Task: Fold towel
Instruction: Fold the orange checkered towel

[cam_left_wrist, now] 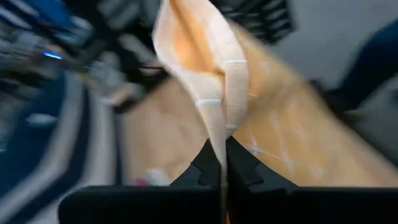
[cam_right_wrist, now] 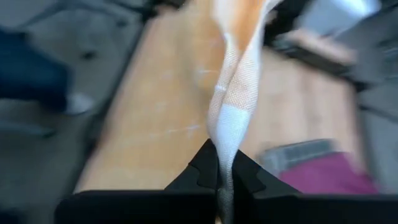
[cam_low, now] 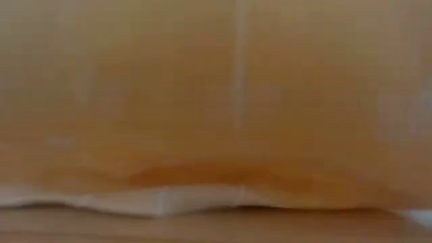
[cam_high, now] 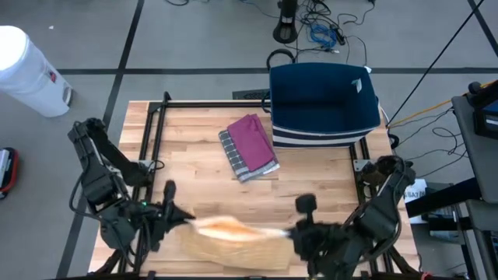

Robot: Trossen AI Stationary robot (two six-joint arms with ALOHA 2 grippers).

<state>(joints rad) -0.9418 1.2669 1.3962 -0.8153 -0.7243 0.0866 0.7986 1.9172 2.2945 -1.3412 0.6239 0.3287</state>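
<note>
An orange-and-cream towel [cam_high: 233,237] is stretched between my two grippers near the table's near edge. It fills the low view [cam_low: 216,101], and its pale lower hem [cam_low: 162,200] sits just at the wooden table top. My left gripper [cam_high: 189,222] is shut on the towel's left end, also seen in the left wrist view [cam_left_wrist: 222,158]. My right gripper [cam_high: 292,232] is shut on its right end, also seen in the right wrist view [cam_right_wrist: 222,163]. My left gripper pinches a bunched hemmed edge [cam_left_wrist: 217,134] at the towel's left end between its two fingers; several layers show there. The cloth rises away from the fingertips and spreads toward the other gripper. My right gripper pinches the white hemmed edge [cam_right_wrist: 227,134] at the towel's right end between its two fingers, with the cloth twisted just beyond the fingertips. The towel's top edge spans to the left gripper, and the rest hangs below it.
A folded purple and grey towel stack [cam_high: 249,146] lies at the table's middle. A dark blue bin [cam_high: 323,105] stands at the far right. A black frame [cam_high: 156,132] runs along the table's sides. A white bucket [cam_high: 23,70] stands on the floor at far left.
</note>
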